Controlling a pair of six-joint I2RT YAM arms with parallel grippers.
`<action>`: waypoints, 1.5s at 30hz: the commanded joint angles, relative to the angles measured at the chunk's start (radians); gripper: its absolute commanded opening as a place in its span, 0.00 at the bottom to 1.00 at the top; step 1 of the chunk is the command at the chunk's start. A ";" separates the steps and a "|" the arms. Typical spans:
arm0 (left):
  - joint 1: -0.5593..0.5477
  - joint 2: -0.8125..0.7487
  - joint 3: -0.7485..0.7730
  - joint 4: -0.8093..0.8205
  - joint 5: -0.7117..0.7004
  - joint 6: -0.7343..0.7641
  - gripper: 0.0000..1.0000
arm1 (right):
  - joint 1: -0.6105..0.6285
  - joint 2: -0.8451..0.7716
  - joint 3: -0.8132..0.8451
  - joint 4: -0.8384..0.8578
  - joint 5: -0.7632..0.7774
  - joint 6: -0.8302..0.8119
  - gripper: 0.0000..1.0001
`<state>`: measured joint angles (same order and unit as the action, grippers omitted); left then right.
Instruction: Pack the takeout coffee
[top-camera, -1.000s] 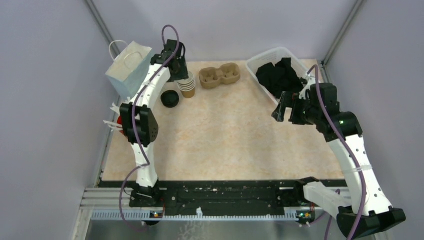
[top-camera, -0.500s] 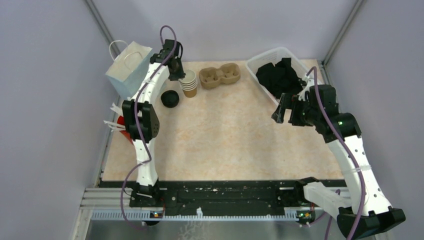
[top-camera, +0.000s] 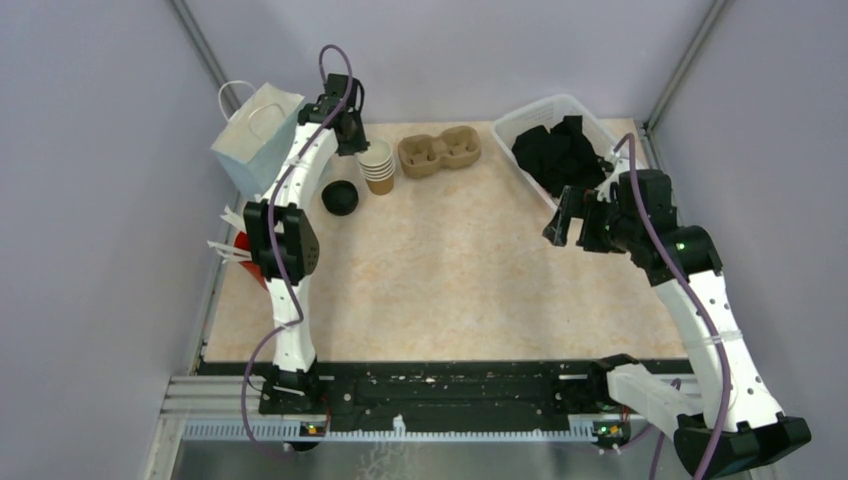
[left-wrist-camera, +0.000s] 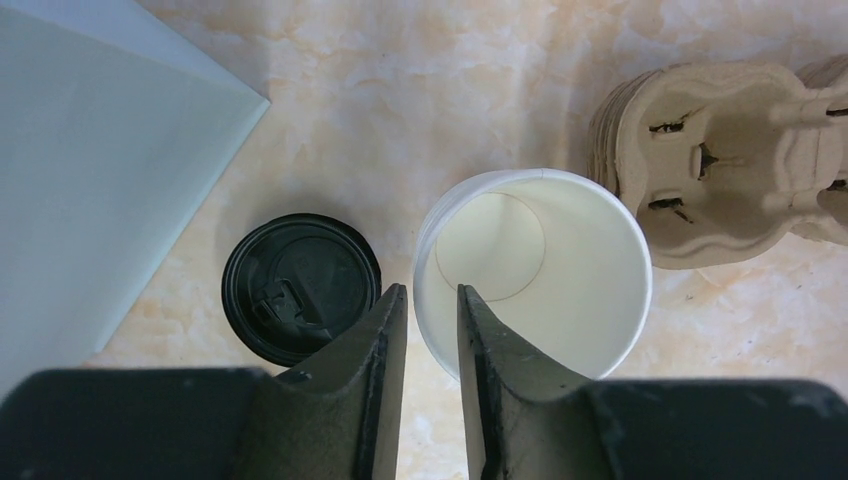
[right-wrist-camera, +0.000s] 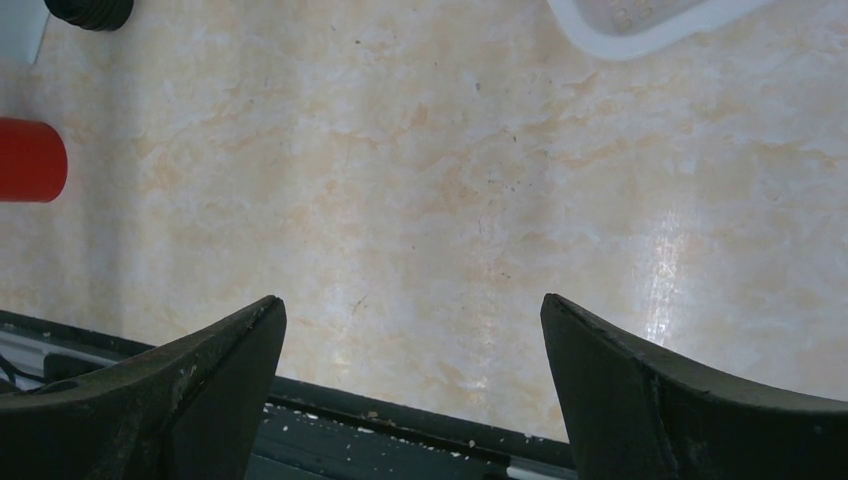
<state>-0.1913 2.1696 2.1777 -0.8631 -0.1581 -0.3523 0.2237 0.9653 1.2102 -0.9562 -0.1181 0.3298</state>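
Cup (left-wrist-camera: 535, 270) stands open beside a lid (left-wrist-camera: 300, 288); left hand (left-wrist-camera: 432, 295) straddles its rim, right hand (right-wrist-camera: 410, 305) gapes empty over the desk (right-wrist-camera: 420, 180)

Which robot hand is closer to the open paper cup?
Left. The left hand is at the paper cup, fingers either side of its rim; the right hand hangs far across the table.

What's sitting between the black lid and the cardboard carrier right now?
The open paper cup stands between black lid and carrier, shown in the left wrist view.
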 joint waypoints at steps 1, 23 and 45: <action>0.001 -0.010 0.033 0.003 -0.012 0.022 0.30 | -0.009 -0.007 -0.009 0.049 -0.003 0.021 0.99; 0.004 0.027 0.040 0.005 -0.004 0.038 0.26 | -0.009 -0.005 -0.014 0.054 -0.009 0.030 0.99; 0.004 0.018 0.110 -0.068 0.050 0.016 0.00 | -0.009 -0.010 -0.033 0.068 -0.016 0.026 0.99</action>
<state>-0.1905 2.2021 2.2559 -0.9123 -0.1459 -0.3172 0.2237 0.9657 1.1908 -0.9215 -0.1234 0.3454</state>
